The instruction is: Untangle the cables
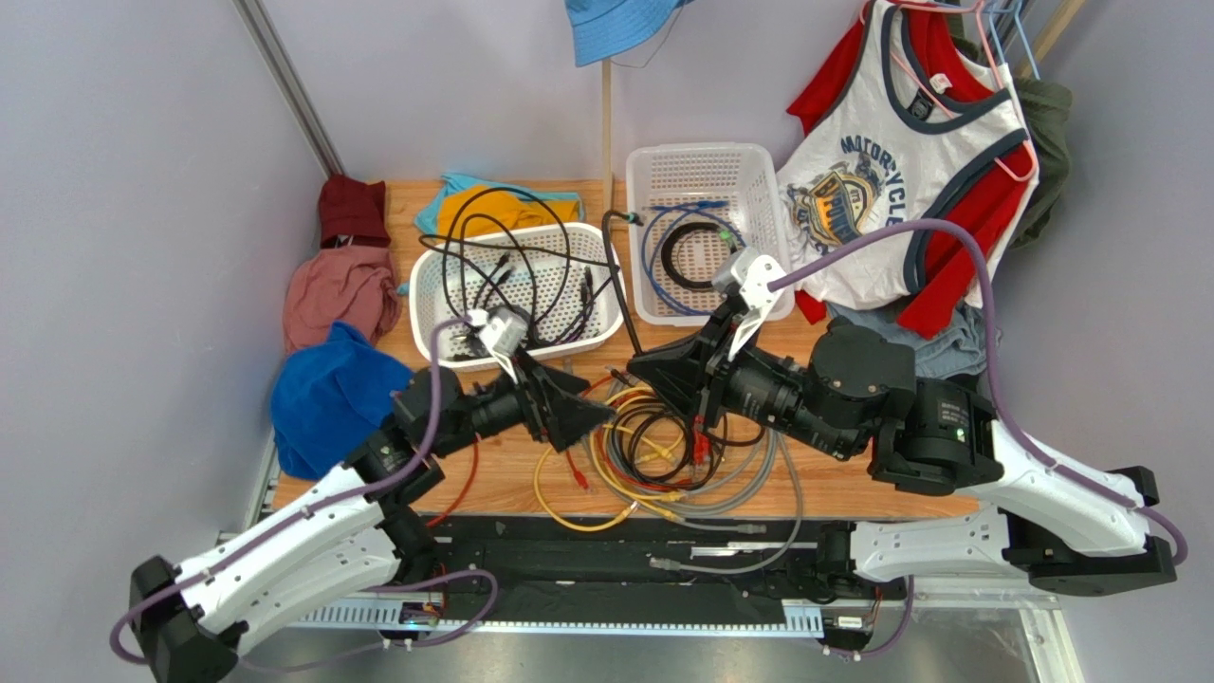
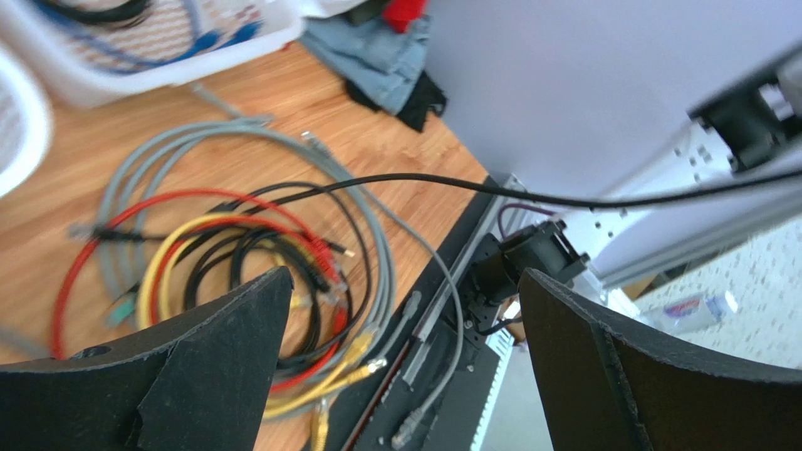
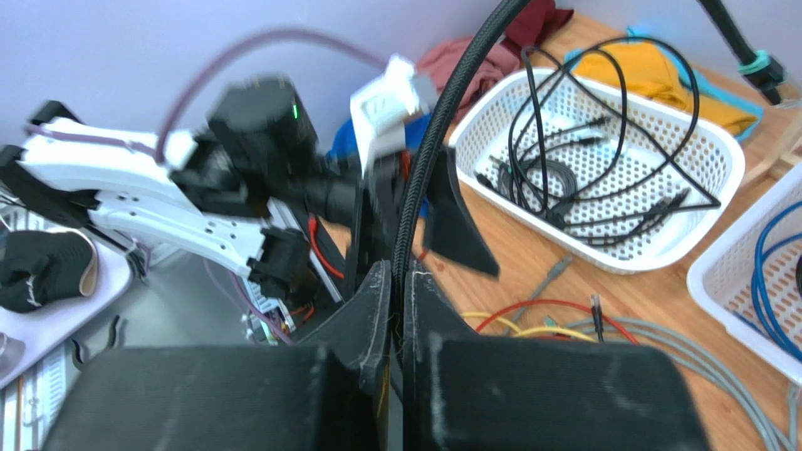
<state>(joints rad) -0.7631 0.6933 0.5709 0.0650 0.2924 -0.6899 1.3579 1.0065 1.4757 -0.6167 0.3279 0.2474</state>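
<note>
The cables (image 1: 670, 453) lie in a tangled heap of grey, black, red and yellow loops on the wooden table near its front edge; they also show in the left wrist view (image 2: 235, 263). My right gripper (image 1: 641, 373) is shut on a black braided cable (image 3: 442, 113), which rises from its jaws (image 3: 403, 282) toward the back of the table (image 1: 614, 271). My left gripper (image 1: 587, 413) is open and empty just left of the heap, with its fingers (image 2: 216, 357) wide apart. That taut black cable (image 2: 471, 188) crosses above the heap in the left wrist view.
A white basket (image 1: 428, 335) holding black cables stands at the back left, and another (image 1: 777, 214) with blue and black coils at the back right. Cloths (image 1: 335, 384) are piled at the left edge. A shirt (image 1: 912, 157) hangs at the right. A black rail (image 1: 627, 548) runs along the front.
</note>
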